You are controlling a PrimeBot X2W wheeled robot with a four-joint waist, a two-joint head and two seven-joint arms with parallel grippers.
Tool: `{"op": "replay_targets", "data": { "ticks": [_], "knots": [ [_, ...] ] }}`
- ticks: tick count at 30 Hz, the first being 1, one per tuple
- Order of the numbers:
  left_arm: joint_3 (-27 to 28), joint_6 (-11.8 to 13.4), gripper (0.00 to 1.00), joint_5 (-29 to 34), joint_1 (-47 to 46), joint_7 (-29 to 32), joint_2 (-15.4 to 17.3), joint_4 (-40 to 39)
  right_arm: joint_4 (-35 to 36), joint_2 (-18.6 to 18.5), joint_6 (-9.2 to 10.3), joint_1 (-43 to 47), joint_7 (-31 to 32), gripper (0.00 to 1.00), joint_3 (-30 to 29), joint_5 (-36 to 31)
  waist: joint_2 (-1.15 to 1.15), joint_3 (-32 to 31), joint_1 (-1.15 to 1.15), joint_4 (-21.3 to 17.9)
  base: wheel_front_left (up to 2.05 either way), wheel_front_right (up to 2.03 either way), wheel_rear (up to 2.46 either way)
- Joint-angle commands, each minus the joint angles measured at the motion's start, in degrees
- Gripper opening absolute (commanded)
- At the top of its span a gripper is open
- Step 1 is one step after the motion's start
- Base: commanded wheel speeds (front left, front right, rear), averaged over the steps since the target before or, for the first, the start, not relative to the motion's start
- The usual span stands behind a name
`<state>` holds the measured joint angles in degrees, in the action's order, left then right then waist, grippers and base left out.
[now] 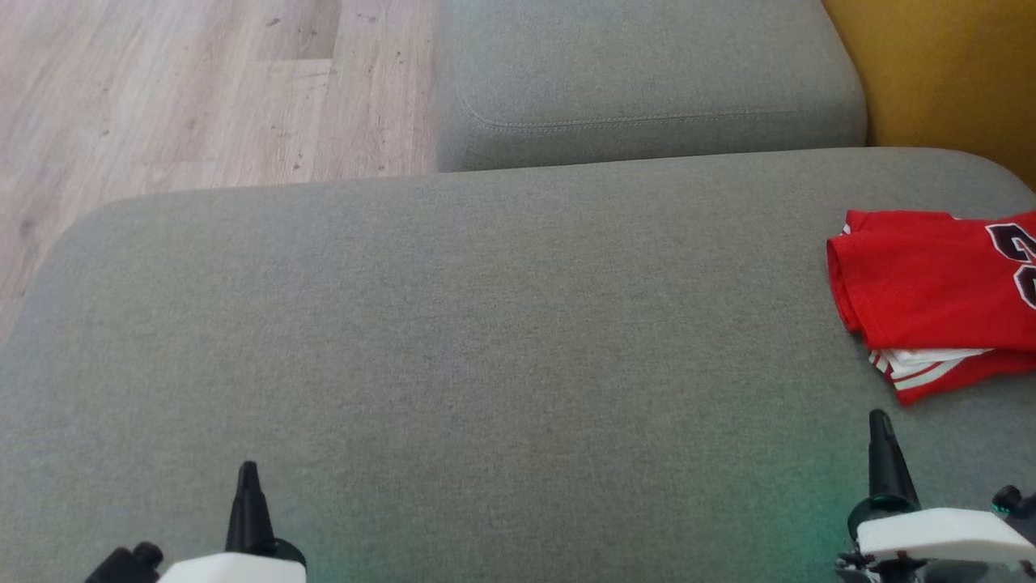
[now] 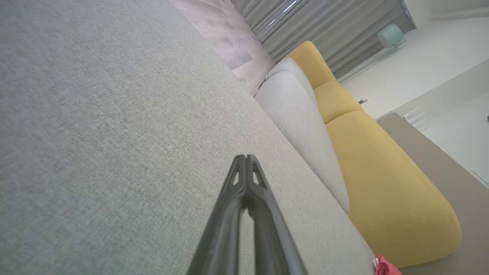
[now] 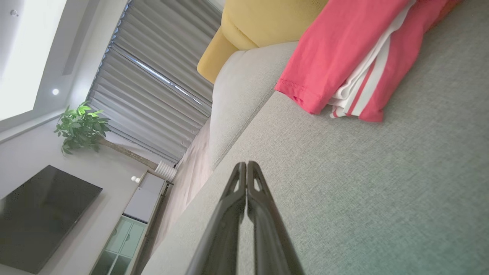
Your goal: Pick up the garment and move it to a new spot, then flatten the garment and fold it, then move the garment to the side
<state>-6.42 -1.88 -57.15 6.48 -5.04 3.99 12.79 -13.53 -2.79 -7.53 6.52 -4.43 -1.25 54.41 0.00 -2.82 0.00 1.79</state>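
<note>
Nearest the head camera are the two claws. The left claw (image 1: 247, 476) sits at the lower left. Its two long dark fingers are pressed together to a single point, with nothing between them. The right claw (image 1: 881, 423) sits at the lower right in the same condition: fingers fully together, empty. In each wrist view we see the fingertips meeting with no gap at the tip.

Both claws point across the broad grey woven-fabric sofa cushion (image 1: 486, 324). We cannot tell whether either tip touches the fabric.

The folded red jersey with white-striped trim and dark numerals (image 1: 931, 275) lies on this cushion ahead of the right claw and slightly to its right, near the fingertips but apart from them. It lies well apart from the left claw, across the cushion to that claw's right. A red upper layer covers a white-and-red striped edge, which protrudes on the side facing the right claw. The picture's edge cuts off the jersey's right part.

Beyond both claws, a smaller grey fabric cushion (image 1: 647, 73) adjoins the far edge of the broad one. A mustard-yellow upholstered cushion (image 1: 947, 73) stands beyond the jersey. A pale wood-plank floor (image 1: 162, 97) lies ahead of the left claw and to its left.
</note>
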Motion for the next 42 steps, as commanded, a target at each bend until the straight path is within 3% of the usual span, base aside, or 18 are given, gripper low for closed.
{"op": "replay_targets", "data": {
  "ticks": [1,42],
  "knots": [
    [1.92,-0.57,0.0,-1.83,-3.26,0.38,0.74,-1.41,1.58,-1.34,0.02,-3.12,0.34,0.0,0.21,2.08,0.0,0.09,0.0,-0.06,0.0,0.0,0.0],
    [8.4,-4.35,0.0,-28.27,-10.18,7.31,0.65,0.5,0.11,-1.45,0.04,-10.18,7.12,0.0,-2.45,30.1,0.0,2.28,0.0,-1.36,0.0,0.0,0.0]
  ]
}}
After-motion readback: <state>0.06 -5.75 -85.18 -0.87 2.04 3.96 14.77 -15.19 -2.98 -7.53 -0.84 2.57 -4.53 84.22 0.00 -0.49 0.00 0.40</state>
